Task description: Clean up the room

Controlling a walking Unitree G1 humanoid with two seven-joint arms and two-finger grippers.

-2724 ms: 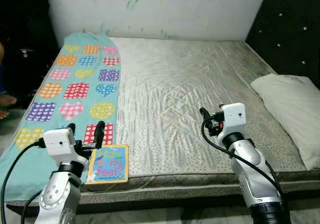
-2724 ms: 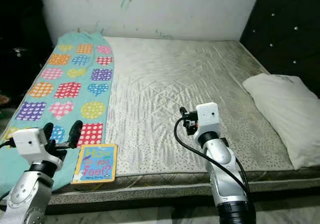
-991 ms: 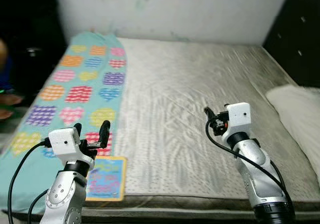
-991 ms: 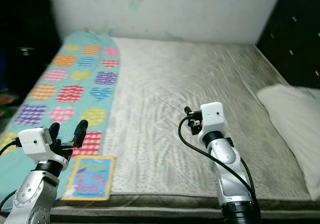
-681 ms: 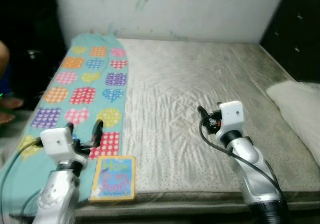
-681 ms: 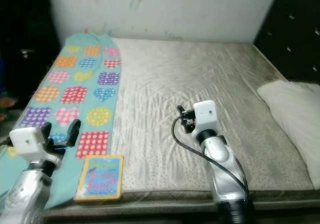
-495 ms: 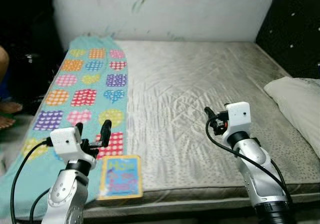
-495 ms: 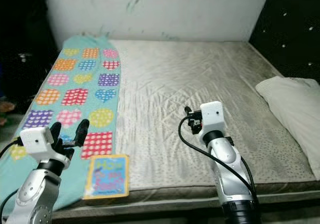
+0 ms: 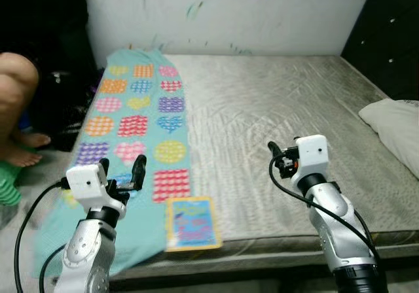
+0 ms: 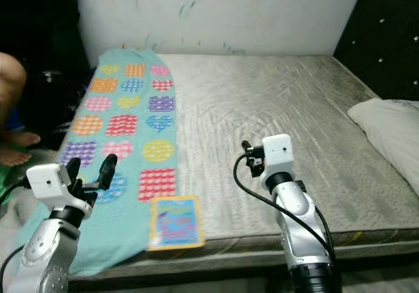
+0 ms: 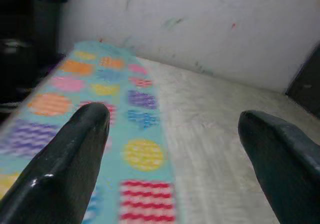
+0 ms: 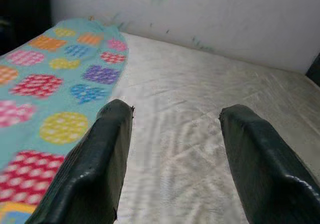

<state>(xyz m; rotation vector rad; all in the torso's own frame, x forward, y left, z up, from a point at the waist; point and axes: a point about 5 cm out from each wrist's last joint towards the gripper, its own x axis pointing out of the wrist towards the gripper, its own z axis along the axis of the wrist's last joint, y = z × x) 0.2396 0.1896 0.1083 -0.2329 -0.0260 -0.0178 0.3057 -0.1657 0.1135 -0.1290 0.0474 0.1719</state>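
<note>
The mattress [image 9: 275, 110] ahead of both grippers has a quilted cloth cover with a slight sheen and fine speckles near its front edge. The teal blanket [image 9: 131, 129] under the left gripper [image 9: 124, 178] is soft, matt printed cloth. The book [image 9: 192, 223] just beside that gripper looks like glossy card. Gripper fingers [image 12: 107, 159] are smooth, semi-gloss black plastic. The pillow [image 9: 396, 126], off past the right gripper [image 9: 275, 157], is matt off-white cloth.

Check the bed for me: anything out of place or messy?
A children's book lies loose at the mattress's front edge, partly on the patterned blanket, which trails off the bed's left side. The wall behind has crayon-like scribbles.
</note>
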